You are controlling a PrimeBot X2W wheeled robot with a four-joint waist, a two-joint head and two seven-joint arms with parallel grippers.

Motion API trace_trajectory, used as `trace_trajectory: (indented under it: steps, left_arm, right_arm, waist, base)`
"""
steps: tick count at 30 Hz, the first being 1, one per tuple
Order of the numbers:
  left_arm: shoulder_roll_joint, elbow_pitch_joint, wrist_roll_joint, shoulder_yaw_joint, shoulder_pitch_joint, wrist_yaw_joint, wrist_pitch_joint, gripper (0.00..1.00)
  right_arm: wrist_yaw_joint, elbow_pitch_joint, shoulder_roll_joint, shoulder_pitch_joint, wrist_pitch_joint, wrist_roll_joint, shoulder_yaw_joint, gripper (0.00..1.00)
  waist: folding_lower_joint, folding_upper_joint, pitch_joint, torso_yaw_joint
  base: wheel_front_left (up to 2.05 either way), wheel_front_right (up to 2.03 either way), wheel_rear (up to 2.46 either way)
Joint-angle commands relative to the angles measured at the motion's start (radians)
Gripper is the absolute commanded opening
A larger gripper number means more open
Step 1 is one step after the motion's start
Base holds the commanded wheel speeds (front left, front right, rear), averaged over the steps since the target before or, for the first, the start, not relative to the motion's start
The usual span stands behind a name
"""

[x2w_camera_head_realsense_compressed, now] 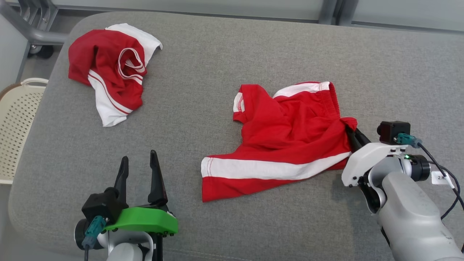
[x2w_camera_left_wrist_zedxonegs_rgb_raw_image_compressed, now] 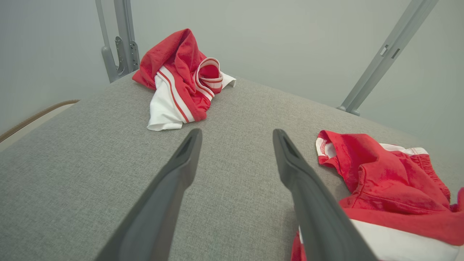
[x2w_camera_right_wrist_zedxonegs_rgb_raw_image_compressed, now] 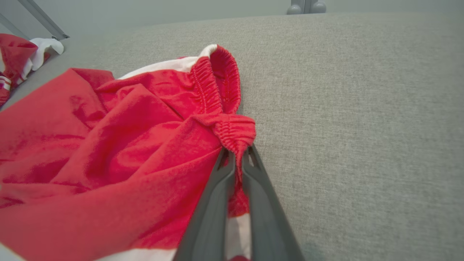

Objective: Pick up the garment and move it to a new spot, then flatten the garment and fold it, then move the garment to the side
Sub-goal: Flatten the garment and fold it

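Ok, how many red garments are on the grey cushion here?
2. The crumpled garment sits far left; the spread garment lies centre-right, waistband pinched by the right end effector.

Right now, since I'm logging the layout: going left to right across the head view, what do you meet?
First the cream perforated basket → crumpled red-and-white garment → red shorts → right gripper, shut on the shorts' waistband.

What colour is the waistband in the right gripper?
Red; the waistband shows best in the right wrist view.
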Motion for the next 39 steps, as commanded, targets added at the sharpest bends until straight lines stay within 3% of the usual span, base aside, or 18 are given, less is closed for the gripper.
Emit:
trace_trajectory:
  steps: [1,8,10,11,18,26,39]
  left_arm:
    - [0.002,0.002,0.0,0.0,-0.014,0.003,0.0,1.0]
    - [0.002,0.005,-0.002,-0.009,-0.027,-0.002,0.0,1.0]
    - [0.002,0.005,0.002,-0.01,-0.03,-0.003,0.0,1.0]
    - [0.002,0.004,0.004,-0.009,-0.031,-0.007,0.0,1.0]
    - [0.002,-0.005,0.012,-0.001,-0.008,-0.021,0.0,1.0]
    - [0.002,0.004,0.027,0.015,0.016,-0.053,0.0,1.0]
    - [0.002,-0.008,0.026,0.038,0.078,-0.078,0.0,1.0]
  right_arm:
    - [0.0,0.061,0.002,-0.039,-0.009,-0.005,0.008,0.0]
    - [0.0,0.2,0.011,-0.117,-0.04,-0.029,0.058,0.0]
    - [0.0,0.221,0.013,-0.133,-0.059,-0.031,0.07,0.55]
    - [0.0,0.227,0.014,-0.139,-0.068,-0.028,0.073,1.0]
    - [0.0,0.178,-0.006,-0.102,-0.097,-0.012,0.11,1.0]
    - [0.0,-0.066,-0.043,0.045,-0.097,-0.015,0.04,1.0]
    - [0.0,-0.398,0.019,0.32,-0.098,-0.109,-0.084,1.0]
  waist:
    - [0.0,0.0,0.011,0.013]
    - [0.0,0.0,0.022,0.007]
    - [0.0,0.0,0.021,-0.005]
    - [0.0,0.0,0.019,-0.012]
    - [0.0,0.0,-0.012,-0.092]
    - [0.0,0.0,-0.052,-0.189]
    - [0.0,0.0,-0.106,-0.258]
  base:
    - [0.0,0.0,0.0]
    - [0.0,0.0,0.0]
    - [0.0,0.0,0.0]
    - [0.0,0.0,0.0]
    - [0.0,0.0,0.0]
    - [0.0,0.0,0.0]
    - [0.0,0.0,0.0]
